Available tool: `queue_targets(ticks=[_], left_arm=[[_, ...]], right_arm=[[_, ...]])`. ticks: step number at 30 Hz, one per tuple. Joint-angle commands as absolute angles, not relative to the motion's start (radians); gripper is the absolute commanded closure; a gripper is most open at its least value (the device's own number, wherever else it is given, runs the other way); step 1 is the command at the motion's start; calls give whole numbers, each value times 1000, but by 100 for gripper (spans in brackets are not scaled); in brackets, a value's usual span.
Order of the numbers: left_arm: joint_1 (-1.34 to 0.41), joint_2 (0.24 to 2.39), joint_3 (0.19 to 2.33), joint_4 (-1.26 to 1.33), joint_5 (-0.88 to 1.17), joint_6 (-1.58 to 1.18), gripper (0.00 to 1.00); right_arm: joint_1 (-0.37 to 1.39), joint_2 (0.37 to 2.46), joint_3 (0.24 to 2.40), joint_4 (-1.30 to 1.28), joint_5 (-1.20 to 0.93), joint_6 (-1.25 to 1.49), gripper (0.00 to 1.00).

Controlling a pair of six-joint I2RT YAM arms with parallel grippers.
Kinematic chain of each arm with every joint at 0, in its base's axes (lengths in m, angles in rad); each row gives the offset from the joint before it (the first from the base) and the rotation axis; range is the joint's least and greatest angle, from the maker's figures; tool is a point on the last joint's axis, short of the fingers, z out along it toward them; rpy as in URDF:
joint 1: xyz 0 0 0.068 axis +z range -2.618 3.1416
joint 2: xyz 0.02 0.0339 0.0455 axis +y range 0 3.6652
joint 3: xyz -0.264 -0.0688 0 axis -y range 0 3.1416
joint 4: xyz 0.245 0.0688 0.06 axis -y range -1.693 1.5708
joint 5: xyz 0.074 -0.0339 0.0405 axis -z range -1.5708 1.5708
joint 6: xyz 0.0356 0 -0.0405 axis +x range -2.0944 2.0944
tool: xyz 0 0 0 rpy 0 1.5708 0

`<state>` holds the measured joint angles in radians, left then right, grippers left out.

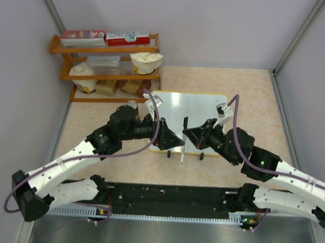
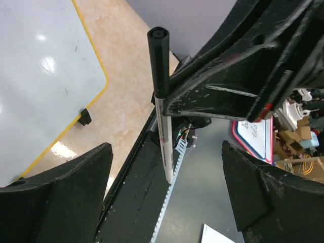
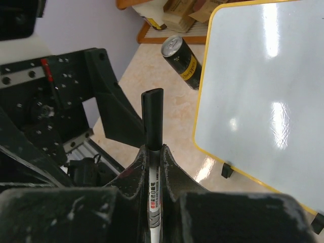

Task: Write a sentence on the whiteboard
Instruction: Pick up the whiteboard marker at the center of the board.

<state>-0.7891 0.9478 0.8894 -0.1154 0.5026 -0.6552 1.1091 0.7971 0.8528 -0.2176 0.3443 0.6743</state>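
Observation:
The whiteboard (image 1: 191,108) stands mid-table, glossy white with a yellow frame and black clip feet. It shows no sentence, only a few faint specks in the left wrist view (image 2: 35,86); it also shows blank in the right wrist view (image 3: 263,101). My right gripper (image 1: 190,135) (image 3: 153,152) is shut on a white marker (image 1: 182,150) (image 3: 152,119) with its black cap on, held over the board's near edge. My left gripper (image 1: 171,141) (image 2: 166,152) is open. Its fingers (image 2: 81,177) stand wide on either side of the marker (image 2: 163,121), not touching it.
A dark drink can (image 1: 131,106) (image 3: 181,62) stands by the board's left edge. A wooden shelf (image 1: 68,49) with boxes and bags is at the back left. A black rail (image 1: 169,195) runs along the near edge between the arm bases.

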Motion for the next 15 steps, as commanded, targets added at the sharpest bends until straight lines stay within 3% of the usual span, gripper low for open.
queue_targets(ticks=[1,7,10,11,13,15], left_arm=[[-876,1063,959,-8,434,-595,11],[-951,1167,982,70,411,-607,24],[-965,1177,980,81,408,-611,49],[-966,1175,977,81,405,-620,70],[-965,1163,962,90,394,-630,94],[-966,1143,954,89,374,-635,100]], right_arm=[[1091,750,911,-175,348,695,100],[1075,707,905,-178,357,707,100],[1074,695,902,-187,368,710,100],[1075,692,900,-190,374,710,100],[1075,683,900,-205,402,715,100],[1074,675,899,-218,416,712,95]])
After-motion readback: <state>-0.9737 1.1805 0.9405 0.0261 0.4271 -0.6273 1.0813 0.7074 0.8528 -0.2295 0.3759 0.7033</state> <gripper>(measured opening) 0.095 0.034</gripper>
